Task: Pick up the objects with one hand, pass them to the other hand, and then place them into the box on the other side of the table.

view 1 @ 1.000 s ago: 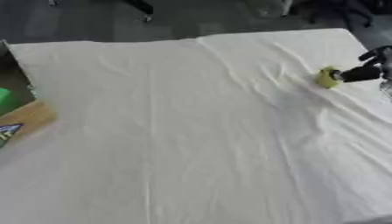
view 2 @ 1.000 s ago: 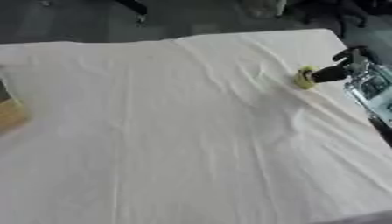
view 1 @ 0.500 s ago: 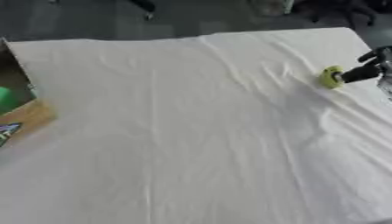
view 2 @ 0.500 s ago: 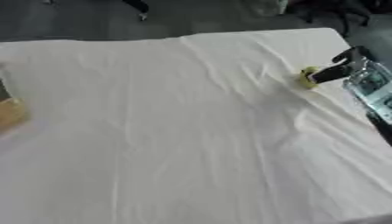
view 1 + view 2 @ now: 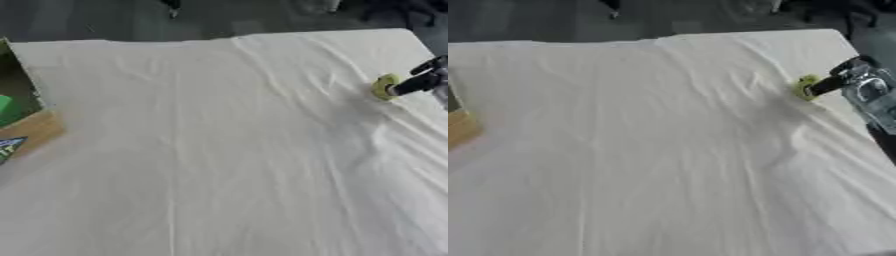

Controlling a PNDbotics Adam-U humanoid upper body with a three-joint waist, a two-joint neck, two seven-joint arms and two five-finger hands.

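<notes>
Nearest the camera, the surface point(image 5: 219, 165) carries nothing but a white cloth point(image 5: 201, 200), creased in long folds that run from the far edge toward the near right.

Well to the left of the fingers, across the whole width of the cloth, one cardboard box point(image 5: 26, 132) shows at the edge, with one green item point(image 5: 7, 106) in it. This is judged to be the destination.

At the far right, one right hand point(image 5: 857, 82) reaches in from the edge. Its dark fingers point(image 5: 826, 86) touch one small yellow-green object point(image 5: 383, 86), which sits on the cloth at the fingertips, on their left side. Whether the fingers are closed round the object or merely resting against it cannot be told; the thumb is not distinguishable.

Risks, as judged:
- The object is small and contacted only at the fingertips. If lifted before being properly enclosed, it may slip or roll off the right edge, which lies just beyond the hand.
- The folds under and beside the object may snag the fingers, dragging the cloth and shifting the object.
- The handover must span a wide gap; no left hand is in view to receive it.

Count: one object, one box, one green item, one hand, one cloth.
</notes>
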